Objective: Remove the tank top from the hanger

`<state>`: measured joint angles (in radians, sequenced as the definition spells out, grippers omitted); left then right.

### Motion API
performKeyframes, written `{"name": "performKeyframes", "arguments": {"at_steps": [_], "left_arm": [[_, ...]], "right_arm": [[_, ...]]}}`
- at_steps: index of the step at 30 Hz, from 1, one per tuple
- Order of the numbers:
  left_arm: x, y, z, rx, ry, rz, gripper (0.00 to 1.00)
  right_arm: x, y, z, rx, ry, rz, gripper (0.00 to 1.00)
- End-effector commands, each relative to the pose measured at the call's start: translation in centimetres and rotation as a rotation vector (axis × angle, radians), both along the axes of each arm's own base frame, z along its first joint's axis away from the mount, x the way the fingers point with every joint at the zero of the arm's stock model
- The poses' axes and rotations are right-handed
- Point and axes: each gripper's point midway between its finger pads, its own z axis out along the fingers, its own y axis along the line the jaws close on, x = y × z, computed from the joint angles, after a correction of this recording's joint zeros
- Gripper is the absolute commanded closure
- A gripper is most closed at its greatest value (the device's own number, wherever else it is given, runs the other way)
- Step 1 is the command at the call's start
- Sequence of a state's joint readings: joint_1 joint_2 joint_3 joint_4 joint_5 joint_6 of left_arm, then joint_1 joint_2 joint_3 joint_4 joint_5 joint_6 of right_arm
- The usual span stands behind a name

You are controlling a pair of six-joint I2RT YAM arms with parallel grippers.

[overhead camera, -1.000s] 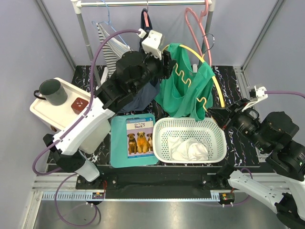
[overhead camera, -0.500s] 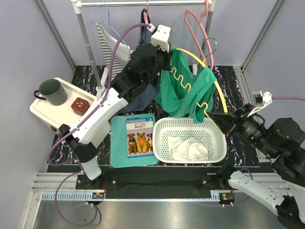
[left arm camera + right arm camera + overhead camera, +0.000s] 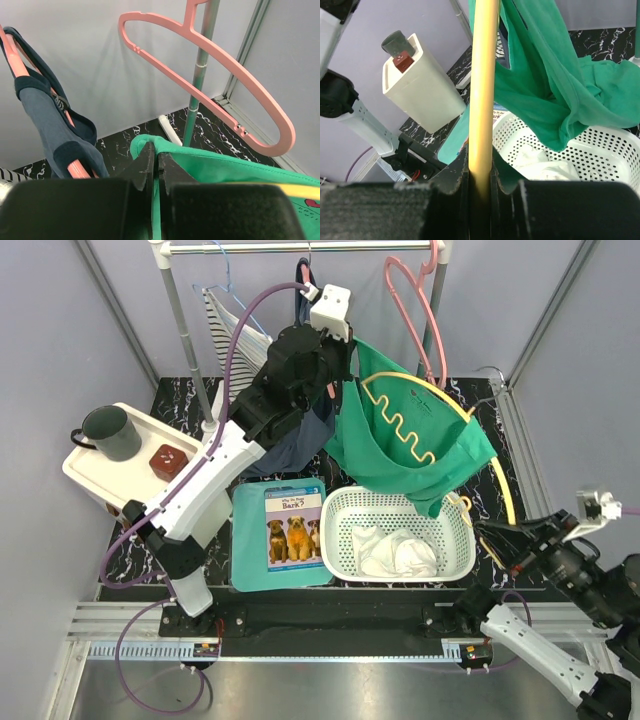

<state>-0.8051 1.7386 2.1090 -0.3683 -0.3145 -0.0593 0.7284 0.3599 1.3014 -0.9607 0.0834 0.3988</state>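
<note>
Nearest me, at about 4 o'clock, my right end effector (image 3: 480,175) is clamped narrow on the yellow hanger (image 3: 484,75), whose rod runs up from between the fingers. At 6 o'clock the white basket (image 3: 400,578) sits on the worktop (image 3: 175,405) with a white cloth (image 3: 395,550) in it. Just off its 9 o'clock side a dog picture book (image 3: 293,525) lies on a teal mat (image 3: 248,550). Out at 9 o'clock a white bin (image 3: 95,475) carries a dark mug (image 3: 108,432) and a brown block (image 3: 166,460). The green tank top (image 3: 400,455) is on the hanger, spread above the basket's far rim between my two arms, its lowest fold drooping to that rim. My left end effector (image 3: 155,156) is pinched tight on the top's upper edge, toward 12 o'clock. Beyond it the rail (image 3: 300,246) carries an empty pink hanger (image 3: 225,70), a navy garment (image 3: 42,120) on another pink hanger, and a striped garment (image 3: 232,340) at 11 o'clock
</note>
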Motion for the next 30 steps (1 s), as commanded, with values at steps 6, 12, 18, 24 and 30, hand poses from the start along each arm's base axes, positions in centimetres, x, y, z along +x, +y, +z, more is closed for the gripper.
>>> {"name": "performKeyframes", "arguments": {"at_steps": [6, 12, 18, 24, 30], "left_arm": [[0.6, 0.0, 2.6, -0.101, -0.035, -0.015, 1.00], [1.5, -0.7, 1.7, -0.111, -0.009, -0.024, 1.00], [2.4, -0.4, 1.6, -0.120, -0.006, -0.034, 1.00], [1.6, 0.3, 2.7, -0.136, -0.007, -0.101, 0.36], [-4.0, 1.6, 6.1, -0.188, -0.029, -0.251, 0.22]], "right_arm": [[-3.6, -2.6, 5.9, 0.213, -0.301, 0.030, 1.00], [0.4, -2.1, 7.9, 0.286, -0.340, -0.098, 1.00], [6.2, 1.1, 10.6, 0.273, -0.373, -0.185, 1.00], [11.1, 4.5, 11.7, 0.152, -0.425, -0.226, 1.00], [11.9, 6.0, 11.6, 0.120, -0.505, -0.196, 1.00]]}}
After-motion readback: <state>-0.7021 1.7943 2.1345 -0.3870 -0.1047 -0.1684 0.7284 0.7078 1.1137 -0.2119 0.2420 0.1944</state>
